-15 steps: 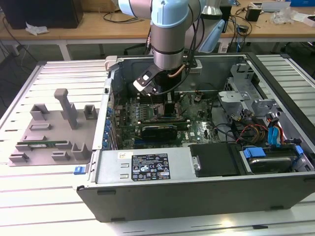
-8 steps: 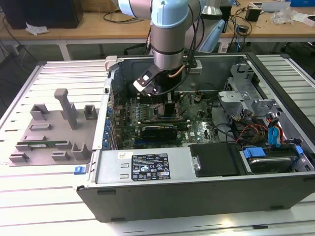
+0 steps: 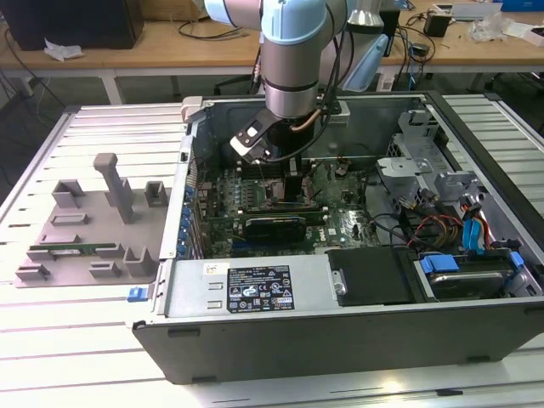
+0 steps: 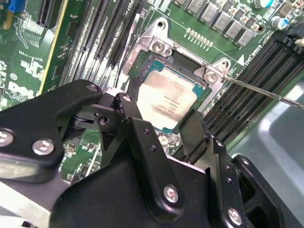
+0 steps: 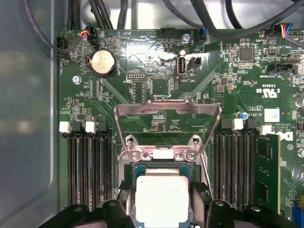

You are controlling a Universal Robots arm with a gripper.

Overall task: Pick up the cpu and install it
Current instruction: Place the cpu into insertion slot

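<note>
Exterior view: the arm [image 3: 293,59] reaches down into the open computer case [image 3: 255,293]. The gripper [image 3: 293,200] sits low over the motherboard [image 3: 340,225], at about 10 o'clock from the black cover [image 3: 370,276].

Second wrist view: the cpu [image 4: 164,102] lies silvery side up inside the socket frame [image 4: 159,45], square to it. The gripper [image 4: 160,111] brackets it, and its fingers [image 4: 135,126] are part open beside two opposite edges, not yet pinching the chip. Whether the chip is fully seated or a hair above the socket cannot be told. The thin lever rod [image 4: 266,90] stands clear to one side.

First wrist view: the load plate [image 5: 142,108] is swung open. Taking it as 12 o'clock of the socket, the fingers [image 5: 126,192] flank the cpu [image 5: 161,197] at 3 and 9 o'clock, with the chip centred between them. The chip is square and has no long axis. The memory slots [image 5: 90,171] run alongside.
</note>
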